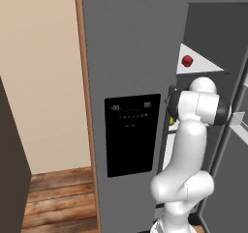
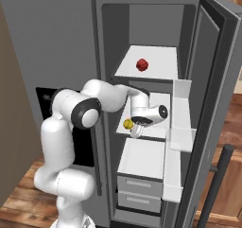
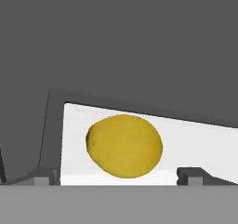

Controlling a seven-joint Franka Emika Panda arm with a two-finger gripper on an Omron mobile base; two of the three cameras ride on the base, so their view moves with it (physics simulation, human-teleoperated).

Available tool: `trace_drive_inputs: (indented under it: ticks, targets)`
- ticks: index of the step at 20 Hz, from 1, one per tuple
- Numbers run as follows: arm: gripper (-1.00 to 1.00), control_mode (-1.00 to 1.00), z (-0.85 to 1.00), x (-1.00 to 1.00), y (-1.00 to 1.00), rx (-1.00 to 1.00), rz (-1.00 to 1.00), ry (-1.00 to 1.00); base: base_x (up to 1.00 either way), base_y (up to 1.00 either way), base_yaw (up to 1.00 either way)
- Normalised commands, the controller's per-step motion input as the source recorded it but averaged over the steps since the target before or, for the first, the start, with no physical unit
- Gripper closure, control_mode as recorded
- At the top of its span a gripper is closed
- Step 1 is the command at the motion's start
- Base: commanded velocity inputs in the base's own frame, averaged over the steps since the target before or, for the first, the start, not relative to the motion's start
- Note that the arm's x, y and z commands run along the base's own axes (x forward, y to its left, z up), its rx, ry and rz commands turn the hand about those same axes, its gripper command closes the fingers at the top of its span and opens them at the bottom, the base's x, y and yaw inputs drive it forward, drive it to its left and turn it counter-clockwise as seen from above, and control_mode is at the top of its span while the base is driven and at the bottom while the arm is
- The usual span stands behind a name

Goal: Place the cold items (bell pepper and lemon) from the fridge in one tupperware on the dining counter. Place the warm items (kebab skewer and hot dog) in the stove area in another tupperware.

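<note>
Lemon (image 3: 124, 146) between open pincer (image 3: 118, 175) tips — untouched.

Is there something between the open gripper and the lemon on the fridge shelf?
Nothing visible. In the hand view the lemon lies on the white shelf, centred between the open gripper's fingertips, with no object before it.

This is a home kitchen. A tall grey fridge (image 2: 61, 42) with a dark dispenser panel (image 1: 132, 133) fills the frame's centre, its door (image 2: 212, 104) open on white shelves (image 2: 146, 158); plank wood floor (image 1: 58, 198) lies lower left, beside a beige wall (image 1: 41, 72).
</note>
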Motion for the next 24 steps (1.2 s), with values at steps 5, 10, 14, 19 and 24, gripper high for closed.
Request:
trace_drive_inputs:
  ticks: [5,10,14,19,24]
  targets:
    - [-1.0,-1.0,0.0,0.0,0.47,-0.01,0.0,0.02,0.0,0.0,0.0]
    - [-1.0,-1.0,-0.02,0.14,0.38,-0.06,0.0,0.12,0.0,0.0,0.0]
    - [-1.0,-1.0,-0.28,0.3,-0.02,-0.07,-0.02,0.02,0.0,0.0,0.0]
    - [-1.0,-1.0,-0.54,0.15,-0.57,-0.07,-0.11,0.02,0.0,0.0,0.0]
    - [1.0,-1.0,-0.34,0.25,0.07,-0.07,-0.03,0.0,0.0,0.0,0.0]
